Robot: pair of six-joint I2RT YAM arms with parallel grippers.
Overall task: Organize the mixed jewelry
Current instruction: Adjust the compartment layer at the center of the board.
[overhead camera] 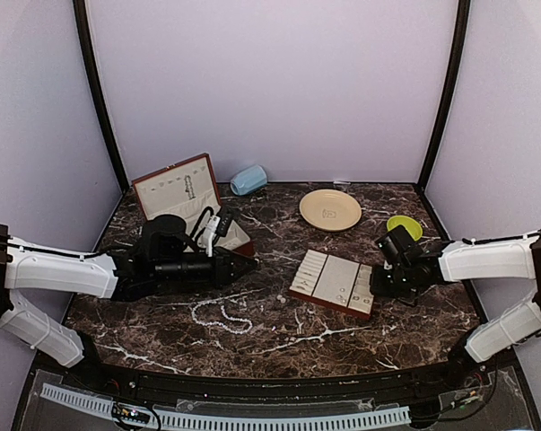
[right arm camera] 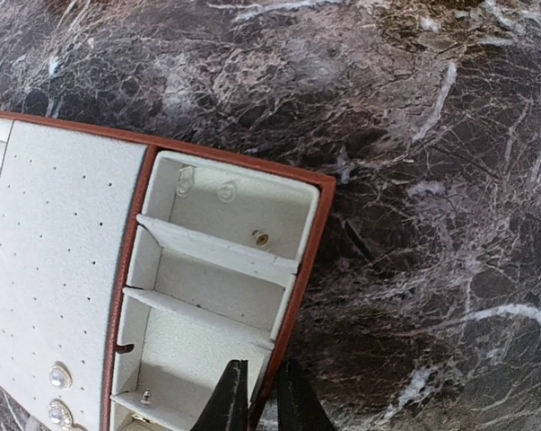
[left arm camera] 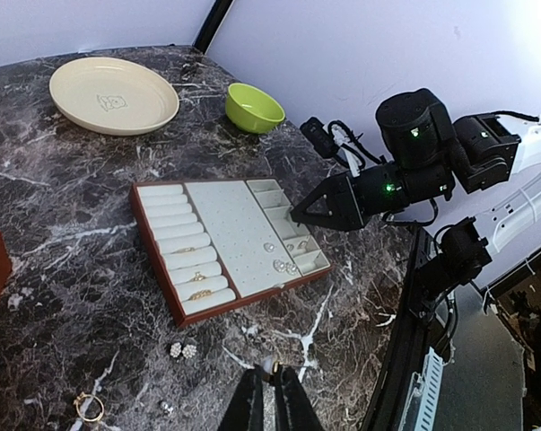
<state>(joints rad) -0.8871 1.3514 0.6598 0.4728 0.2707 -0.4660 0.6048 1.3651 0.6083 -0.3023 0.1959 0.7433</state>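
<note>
The cream slotted tray (overhead camera: 335, 281) lies mid-table, with gold rings (left arm camera: 198, 277) in its rolls and earrings (left arm camera: 281, 265) on its pad. My left gripper (left arm camera: 272, 370) hovers over bare marble to the left of it, shut on a tiny gold piece (left arm camera: 275, 365) at its tips. Loose jewelry stays on the marble: two flower earrings (left arm camera: 182, 350), a gold ring (left arm camera: 89, 407) and the white bead strand (overhead camera: 222, 315). My right gripper (right arm camera: 261, 366) straddles the tray's red-brown rim (right arm camera: 299, 269), one finger in a compartment and one outside, pinching the wall. A small stud (right arm camera: 262, 239) lies in the end compartment.
An open red-brown box (overhead camera: 182, 193) stands at the back left, next to a pale blue object (overhead camera: 248, 180). A cream plate (overhead camera: 330, 209) and a green bowl (overhead camera: 404, 226) sit behind the tray. The left gripper (overhead camera: 255, 267) and right gripper (overhead camera: 375, 287) flank the tray.
</note>
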